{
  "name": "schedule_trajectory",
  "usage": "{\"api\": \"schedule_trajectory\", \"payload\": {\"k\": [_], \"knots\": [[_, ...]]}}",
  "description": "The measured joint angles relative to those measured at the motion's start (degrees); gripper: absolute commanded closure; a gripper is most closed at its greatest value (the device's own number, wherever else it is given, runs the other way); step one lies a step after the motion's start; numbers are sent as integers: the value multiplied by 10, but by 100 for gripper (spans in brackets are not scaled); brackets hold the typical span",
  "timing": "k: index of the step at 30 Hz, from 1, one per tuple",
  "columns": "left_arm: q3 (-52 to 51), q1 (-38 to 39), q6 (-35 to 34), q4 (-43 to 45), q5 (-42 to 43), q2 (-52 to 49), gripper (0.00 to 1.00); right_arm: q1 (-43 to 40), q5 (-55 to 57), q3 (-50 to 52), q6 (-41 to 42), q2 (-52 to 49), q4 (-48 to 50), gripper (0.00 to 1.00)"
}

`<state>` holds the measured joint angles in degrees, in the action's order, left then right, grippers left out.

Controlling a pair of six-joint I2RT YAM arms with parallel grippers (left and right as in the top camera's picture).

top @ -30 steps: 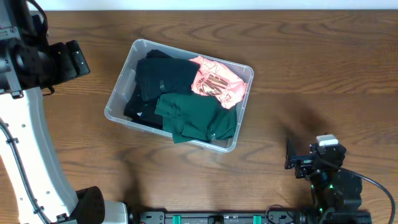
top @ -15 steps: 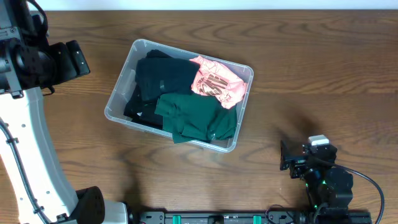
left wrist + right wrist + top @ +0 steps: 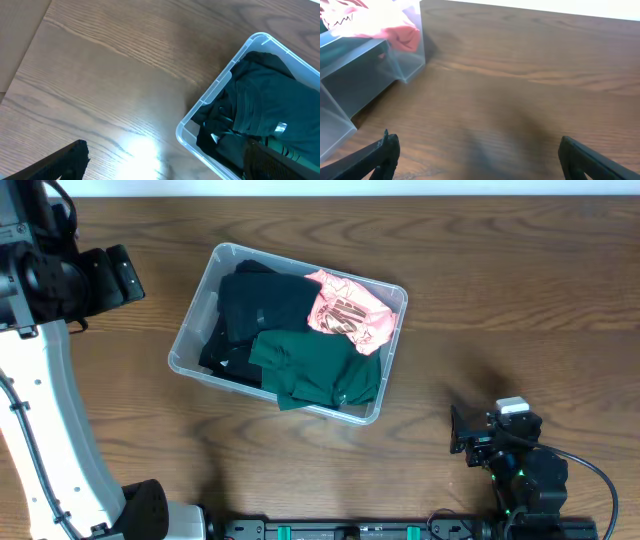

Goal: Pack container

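Note:
The container (image 3: 187, 341) is a clear plastic bin in the middle of the table. It holds a black garment (image 3: 262, 305), a dark green garment (image 3: 315, 365) and a pink garment (image 3: 345, 312). The container's corner also shows in the left wrist view (image 3: 202, 107) and in the right wrist view (image 3: 407, 55). My left gripper (image 3: 165, 162) is open and empty over bare table left of the container. My right gripper (image 3: 477, 155) is open and empty, low at the table's front right, well apart from the container.
The wooden table (image 3: 500, 290) stretches around the container. The left arm's white body (image 3: 40, 420) stands along the left edge. The right arm's base (image 3: 525, 475) sits at the front right.
My right gripper has come down a little and settled. The left arm and the container have not moved.

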<state>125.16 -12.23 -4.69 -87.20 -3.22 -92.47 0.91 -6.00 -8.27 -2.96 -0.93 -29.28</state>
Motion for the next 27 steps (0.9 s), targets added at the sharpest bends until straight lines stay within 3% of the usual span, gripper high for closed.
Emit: {"api": "schedule_trajectory", "payload": {"k": [27], "knots": [[-2, 0, 2, 0, -4, 40, 2, 0, 0, 0, 0, 0, 0, 1]]}}
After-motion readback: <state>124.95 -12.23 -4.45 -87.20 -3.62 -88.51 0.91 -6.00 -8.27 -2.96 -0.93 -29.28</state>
